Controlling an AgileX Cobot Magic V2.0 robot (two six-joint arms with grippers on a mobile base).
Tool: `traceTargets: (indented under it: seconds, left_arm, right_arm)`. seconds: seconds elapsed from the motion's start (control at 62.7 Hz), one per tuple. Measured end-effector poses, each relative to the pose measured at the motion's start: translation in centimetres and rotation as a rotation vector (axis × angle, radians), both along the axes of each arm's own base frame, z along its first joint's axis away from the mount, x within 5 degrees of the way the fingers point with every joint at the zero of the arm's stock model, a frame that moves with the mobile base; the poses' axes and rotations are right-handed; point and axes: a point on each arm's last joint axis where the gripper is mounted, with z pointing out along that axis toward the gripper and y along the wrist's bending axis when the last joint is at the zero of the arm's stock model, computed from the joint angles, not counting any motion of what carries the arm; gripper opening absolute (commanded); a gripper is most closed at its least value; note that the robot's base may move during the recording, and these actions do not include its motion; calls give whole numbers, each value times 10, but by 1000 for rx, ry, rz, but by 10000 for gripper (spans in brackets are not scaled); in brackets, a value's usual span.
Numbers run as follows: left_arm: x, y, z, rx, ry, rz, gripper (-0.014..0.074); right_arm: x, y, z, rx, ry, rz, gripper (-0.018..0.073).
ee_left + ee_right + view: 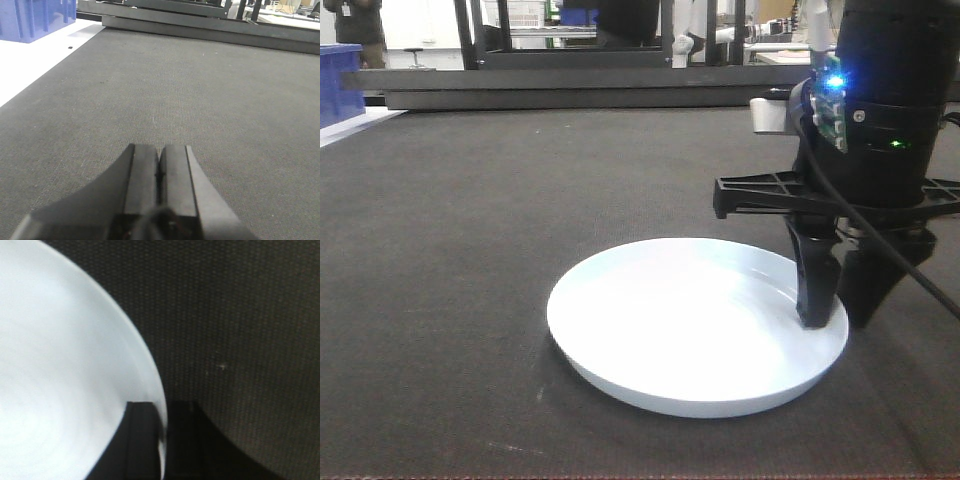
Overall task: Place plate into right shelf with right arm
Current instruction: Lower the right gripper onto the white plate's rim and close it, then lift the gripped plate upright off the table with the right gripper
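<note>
A white round plate lies flat on the dark table mat, a little right of centre. My right gripper stands over its right rim, one finger inside the plate and the other outside, shut on the rim. In the right wrist view the plate fills the left side and its rim runs between the two black fingers of the gripper. My left gripper is shut and empty, low over bare mat. The right shelf is not in view.
A dark metal frame runs along the far edge of the mat. A blue crate stands at the far left on a white surface, also seen in the left wrist view.
</note>
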Motion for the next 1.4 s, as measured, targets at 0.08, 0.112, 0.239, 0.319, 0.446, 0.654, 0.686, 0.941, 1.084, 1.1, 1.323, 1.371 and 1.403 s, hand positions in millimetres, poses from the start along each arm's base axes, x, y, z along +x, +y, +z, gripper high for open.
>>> traceTargets:
  seconds: [0.08, 0.112, 0.239, 0.319, 0.446, 0.654, 0.686, 0.941, 1.084, 1.1, 1.323, 1.371, 1.403]
  left_arm:
    - [0, 0, 0, 0, 0, 0, -128]
    - [0, 0, 0, 0, 0, 0, -128]
    - [0, 0, 0, 0, 0, 0, -128]
    - [0, 0, 0, 0, 0, 0, -128]
    - [0, 0, 0, 0, 0, 0, -128]
    - [0, 0, 0, 0, 0, 0, -128]
    - [0, 0, 0, 0, 0, 0, -128]
    - [0, 0, 0, 0, 0, 0, -128]
    - [0, 0, 0, 0, 0, 0, -128]
    - [0, 0, 0, 0, 0, 0, -128]
    - [0, 0, 0, 0, 0, 0, -128]
    - [0, 0, 0, 0, 0, 0, -128]
    - [0, 0, 0, 0, 0, 0, -128]
  right_arm:
    - [-1, 0, 2, 5, -5, -3, 52]
    - [-1, 0, 4, 7, -8, -3, 52]
    - [-3, -2, 16, 25, -48, 7, 52]
    - [-7, -6, 30, 40, -105, 44, 52]
    - [-13, -21, 50, 47, -238, 130, 52]
    - [-36, -65, 63, 56, -519, 146, 52]
    - [-42, -74, 64, 53, -572, 138, 52]
    - [-88, -131, 69, -14, -951, 8, 52]
    - [-116, -150, 73, -72, -1118, -72, 52]
    - [-119, -152, 74, -77, -1133, -78, 52]
    - [-163, -156, 100, -101, -1370, -118, 52]
    - [-173, -156, 106, -99, -1423, -122, 52]
    - [-178, -156, 108, -98, -1450, -123, 52]
